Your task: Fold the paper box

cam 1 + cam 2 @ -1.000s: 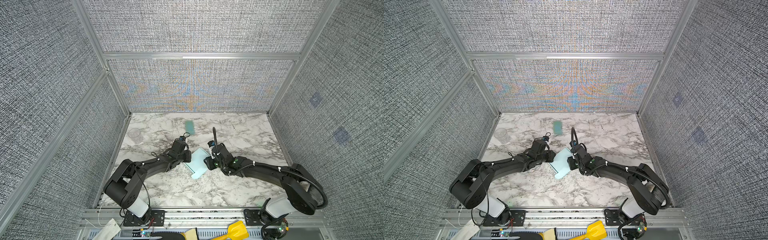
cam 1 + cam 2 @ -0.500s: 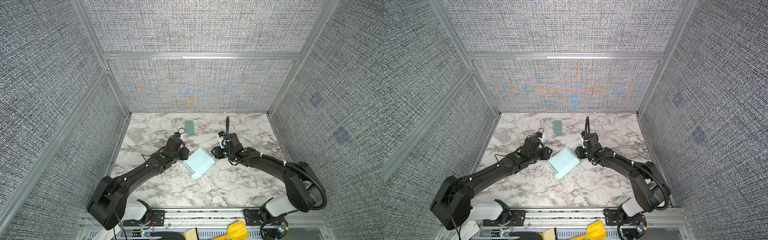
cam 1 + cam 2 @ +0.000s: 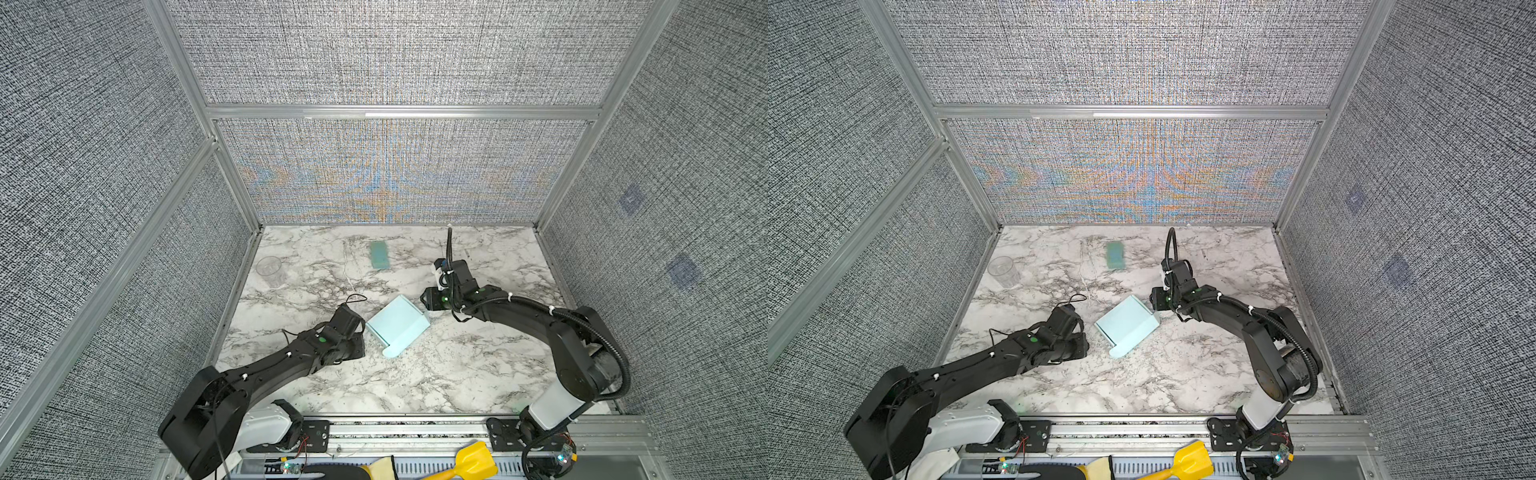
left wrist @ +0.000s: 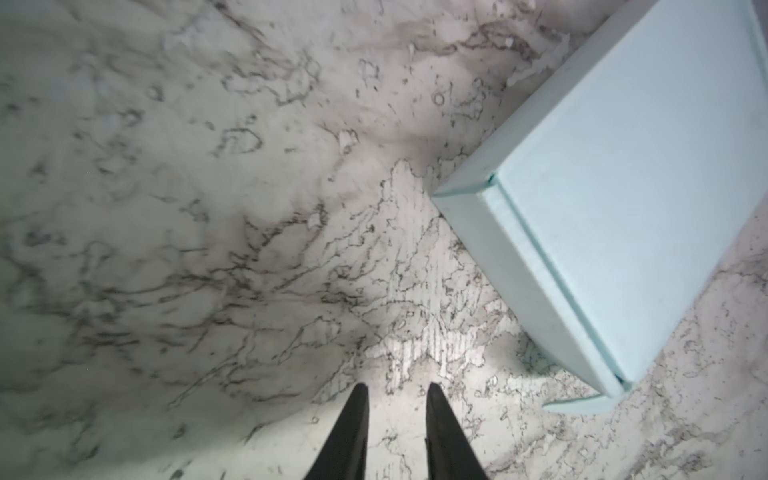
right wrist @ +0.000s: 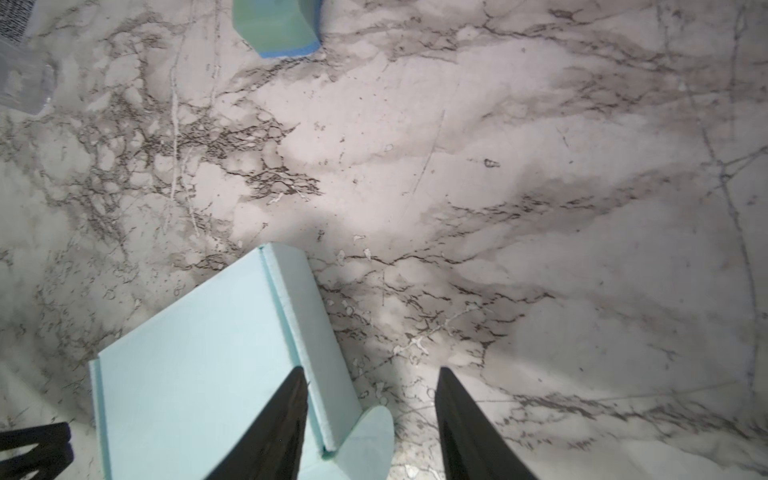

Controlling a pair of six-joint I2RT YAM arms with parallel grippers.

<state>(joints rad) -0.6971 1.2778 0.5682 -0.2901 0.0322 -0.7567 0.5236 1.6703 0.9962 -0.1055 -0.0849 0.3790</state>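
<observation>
We see a marble table [image 3: 457, 374]. Near its centre lies the pale blue paper box [image 3: 397, 324], lid down, a rounded tab [image 3: 390, 353] sticking out. The left tool [image 4: 397, 386], just beside the box at its 9 o'clock, is slightly parted and empty. The right tool [image 5: 370, 370], at 2 o'clock, is parted wider and also empty. A teal strip [image 3: 379, 254] lies at 12 o'clock.

No text, label, brand, number or sign can be read in any view
</observation>
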